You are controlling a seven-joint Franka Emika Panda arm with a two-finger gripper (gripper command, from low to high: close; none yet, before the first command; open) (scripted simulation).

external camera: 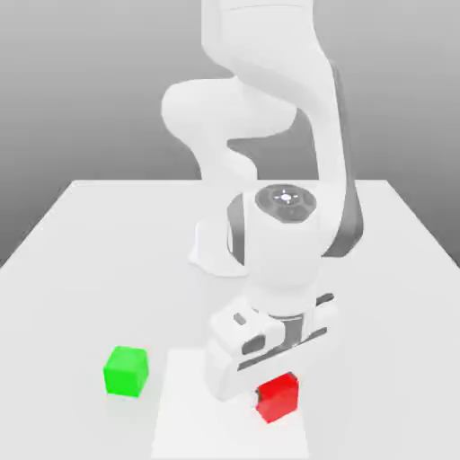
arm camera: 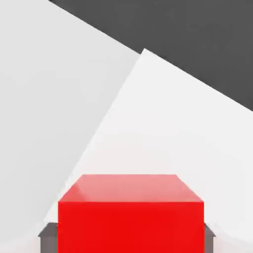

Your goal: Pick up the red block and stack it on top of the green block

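Observation:
The red block [external camera: 278, 398] sits near the table's front edge, low in the exterior view and right of centre. My gripper [external camera: 272, 392] has come down over it from above. In the hand view the red block [arm camera: 131, 212] looms close, and dark fingers [arm camera: 48, 238] press against its two sides with no gap, so the gripper is shut on it. The block looks to be at table level. The green block [external camera: 126, 370] stands alone on the table, off to the exterior view's left of the red block and clear of the gripper.
A brighter white rectangular patch [external camera: 184, 404] lies on the table [external camera: 99, 243] under the red block. My arm's base [external camera: 214, 253] stands behind, near the table's middle. The table's front edge is close to the red block.

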